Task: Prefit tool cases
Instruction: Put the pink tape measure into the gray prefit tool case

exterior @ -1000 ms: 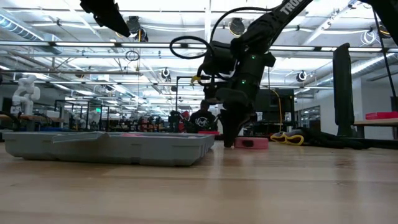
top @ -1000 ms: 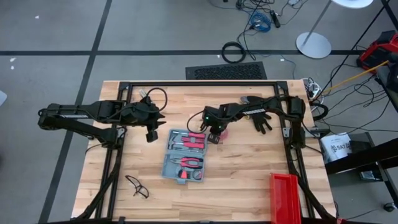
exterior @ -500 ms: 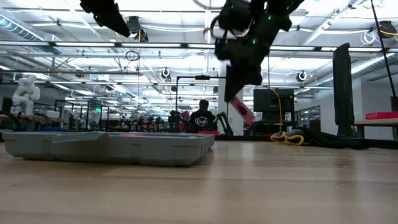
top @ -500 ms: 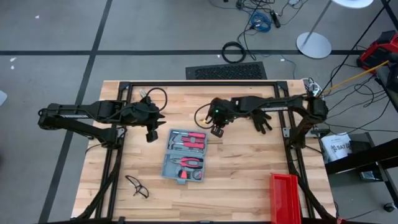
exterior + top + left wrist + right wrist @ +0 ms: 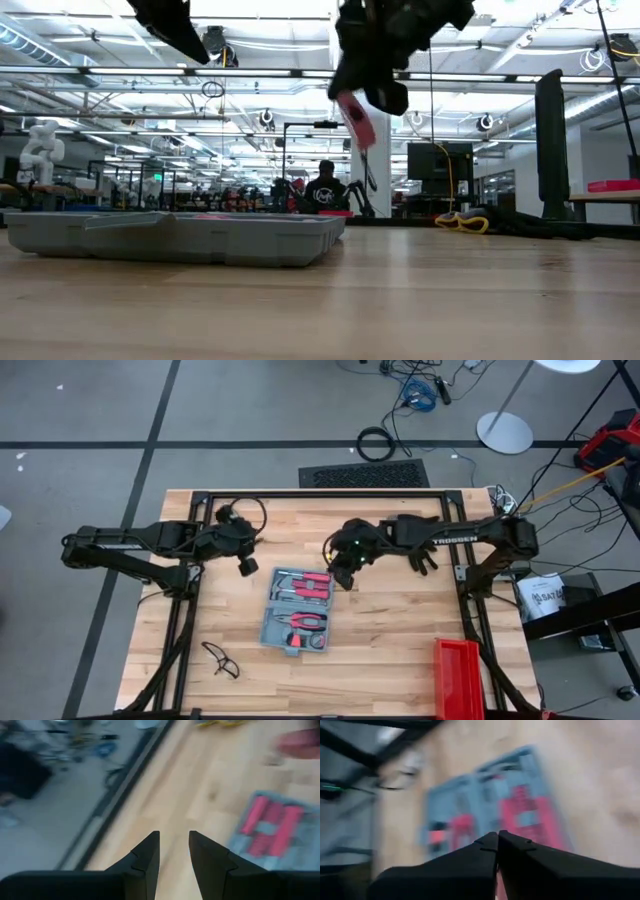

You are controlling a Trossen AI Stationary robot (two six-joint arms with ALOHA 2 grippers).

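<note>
Your right pincer (image 5: 352,108) came up off the tabletop (image 5: 400,630) in the last second: it had been down beside the red piece at the case's far right corner, and it ended high over that corner. Fingers were pinched fully together on the red tool (image 5: 355,120), which hung tilted below them. So the pick was done; I'd judge seating it in the tray came next.

The tool case (image 5: 298,612) lay open and flat mid-tabletop, with several red-handled tools already in its grey tray.

Your left pincer (image 5: 172,851) pulled back slightly, away from the case, fingers spread with nothing between them.

The low view showed the carried tool clear of the wood. The high view hid it under the arm, but showed the glasses (image 5: 220,658) and red bin (image 5: 460,678) nearer the front edge.
</note>
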